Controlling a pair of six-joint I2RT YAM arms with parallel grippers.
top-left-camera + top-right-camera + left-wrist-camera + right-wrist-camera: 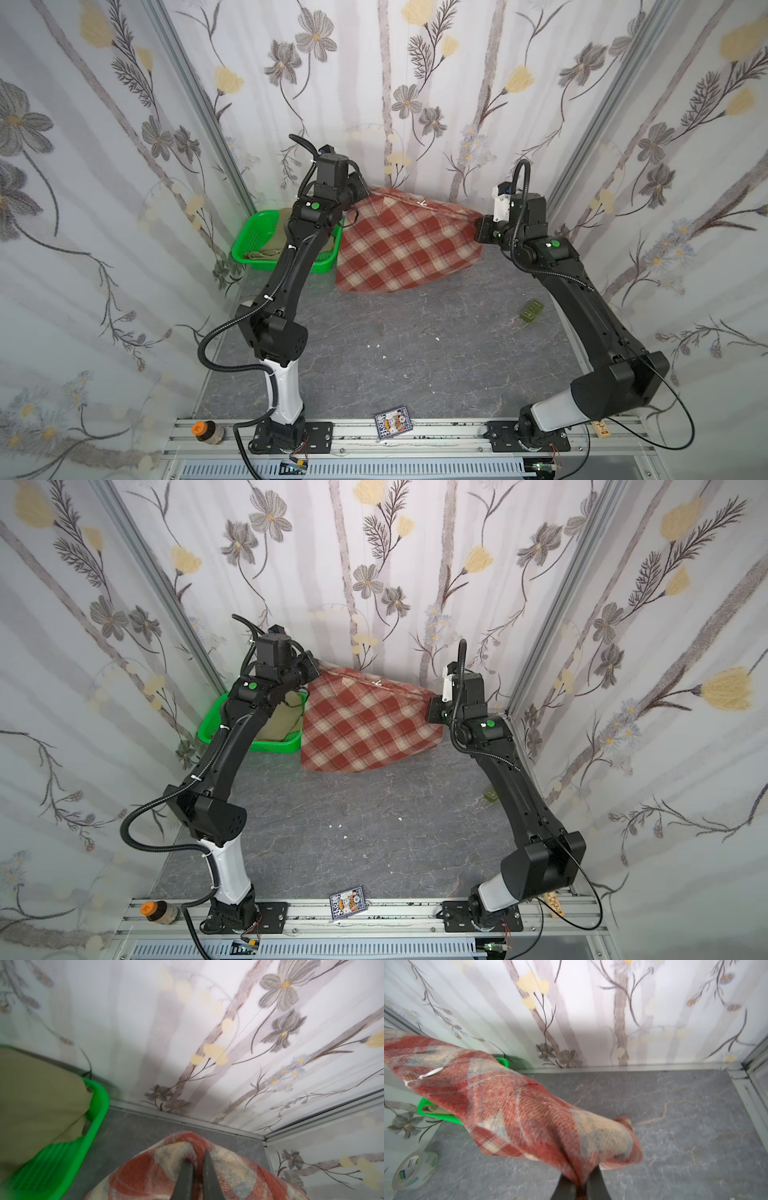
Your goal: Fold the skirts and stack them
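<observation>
Left tool (197,1157), right tool (580,1180) pinch plaid skirt's (407,245) top edge above open table (415,353).

Grey marbled bench (415,353) lies open in front — green perforated plastic basket (251,239) and raised red-cream plaid skirt (407,245) block the back.

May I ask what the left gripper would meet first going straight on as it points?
The left gripper pinches the plaid skirt; past that fold, probably the back wall just above the table, depth unclear.
</observation>
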